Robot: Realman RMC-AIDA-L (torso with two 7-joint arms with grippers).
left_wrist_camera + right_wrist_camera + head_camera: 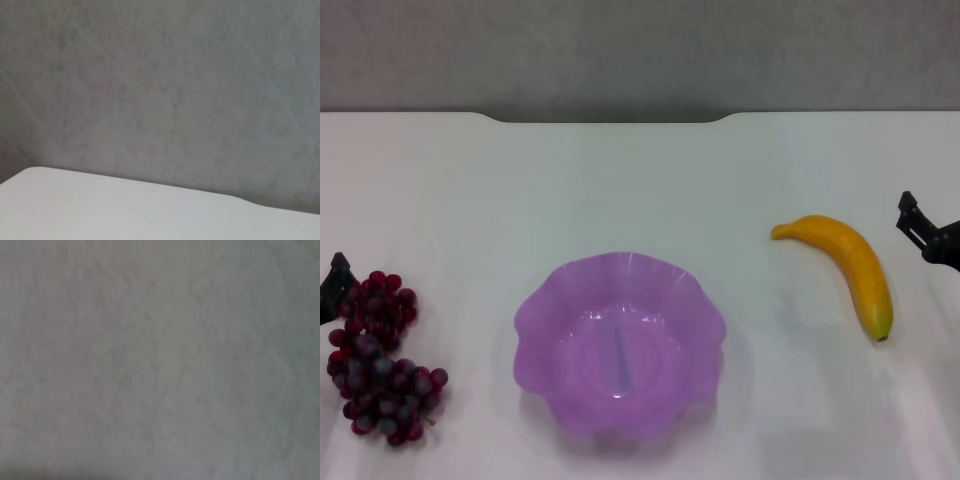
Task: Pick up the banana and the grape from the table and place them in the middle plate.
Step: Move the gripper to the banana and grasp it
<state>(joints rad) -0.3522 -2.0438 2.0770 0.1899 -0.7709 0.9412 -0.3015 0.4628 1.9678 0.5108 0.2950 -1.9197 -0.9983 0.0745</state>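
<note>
1. The worktop (620, 190) is a plain white surface with a notched far edge, and a grey wall stands behind it.
2. The middle plate (535, 320), a translucent purple dish with a scalloped rim, sits near the worktop's centre toward the near edge in the head view. Nothing lies inside it.
3. The grape (380, 360), a long bunch of dark red and purple berries, lies on the worktop at about 9 o'clock from the plate, well apart from it and close to the left edge of the head view.
4. The banana (850, 265) lies on the worktop at about 3 o'clock from the plate, well apart from it. Its thin stem end points toward 10 o'clock and its dark-tipped end toward 5 o'clock.
5. The left gripper (334, 285) shows only as a small dark part at the left edge of the head view, just beside the top of the grape bunch. I cannot tell whether its fingers are released or clenched, nor whether it touches the grape.
6. The right gripper (925, 235) shows as a dark part at the right edge of the head view, near the banana at about 3 o'clock from it but apart. Its finger state cannot be told either.
7. The left wrist view shows a strip of worktop and the grey wall; the right wrist view shows only a grey surface.
</note>
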